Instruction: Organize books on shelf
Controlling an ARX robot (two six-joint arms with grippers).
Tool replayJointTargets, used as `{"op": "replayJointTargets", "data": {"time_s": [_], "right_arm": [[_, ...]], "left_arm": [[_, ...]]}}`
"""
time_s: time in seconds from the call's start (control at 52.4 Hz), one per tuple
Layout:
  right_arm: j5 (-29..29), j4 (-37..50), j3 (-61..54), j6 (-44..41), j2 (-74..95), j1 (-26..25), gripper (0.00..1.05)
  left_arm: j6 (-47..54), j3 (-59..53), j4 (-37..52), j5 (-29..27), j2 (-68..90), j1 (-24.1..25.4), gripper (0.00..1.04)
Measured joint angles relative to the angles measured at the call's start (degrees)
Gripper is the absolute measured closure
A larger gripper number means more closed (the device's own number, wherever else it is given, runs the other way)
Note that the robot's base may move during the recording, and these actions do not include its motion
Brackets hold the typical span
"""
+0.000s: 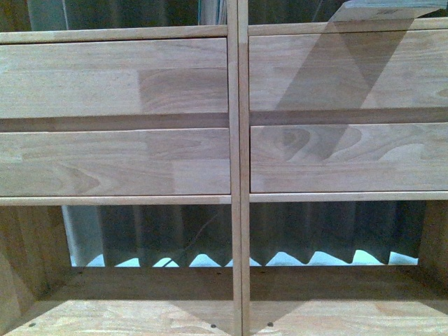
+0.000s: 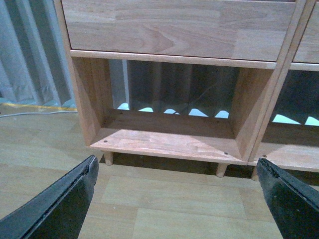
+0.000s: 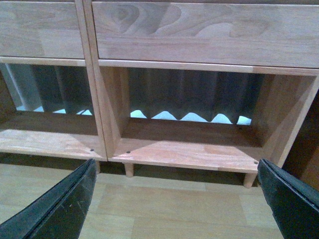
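The light wooden shelf fills the front view, with four plain drawer fronts and open compartments below them. No book shows plainly. A pale slanted flat thing lies in the upper right compartment, and I cannot tell what it is. My left gripper is open and empty, low over the floor facing the shelf's lower left compartment. My right gripper is open and empty, facing the lower right compartment. Neither gripper shows in the front view.
Grey curtains hang behind the backless compartments and to the shelf's left. The pale wood floor runs up to the shelf's short round legs. A thin cable lies on the floor. A darker brown surface adjoins the shelf's right side.
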State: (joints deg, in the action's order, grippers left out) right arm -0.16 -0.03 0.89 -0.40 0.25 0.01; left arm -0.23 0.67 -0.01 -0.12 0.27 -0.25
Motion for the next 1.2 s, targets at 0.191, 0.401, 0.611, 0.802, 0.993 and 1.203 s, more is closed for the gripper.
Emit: {"op": "replayJointTargets", "data": {"time_s": [0.191, 0.401, 0.611, 0.802, 0.993, 1.203], "right_arm": [[0.0, 0.0, 0.0, 0.0, 0.0, 0.0, 0.07], [0.0, 0.0, 0.0, 0.0, 0.0, 0.0, 0.07], [0.0, 0.0, 0.0, 0.0, 0.0, 0.0, 0.07], [0.0, 0.0, 0.0, 0.0, 0.0, 0.0, 0.07], [0.0, 0.0, 0.0, 0.0, 0.0, 0.0, 0.07], [0.0, 0.0, 0.0, 0.0, 0.0, 0.0, 0.07]], "left_arm": [[0.0, 0.0, 0.0, 0.1, 0.0, 0.0, 0.07], [0.0, 0.0, 0.0, 0.1, 0.0, 0.0, 0.07], [0.0, 0.0, 0.0, 0.1, 0.0, 0.0, 0.07], [0.0, 0.0, 0.0, 0.1, 0.0, 0.0, 0.07], [0.0, 0.0, 0.0, 0.1, 0.0, 0.0, 0.07], [0.0, 0.0, 0.0, 0.1, 0.0, 0.0, 0.07]]}}
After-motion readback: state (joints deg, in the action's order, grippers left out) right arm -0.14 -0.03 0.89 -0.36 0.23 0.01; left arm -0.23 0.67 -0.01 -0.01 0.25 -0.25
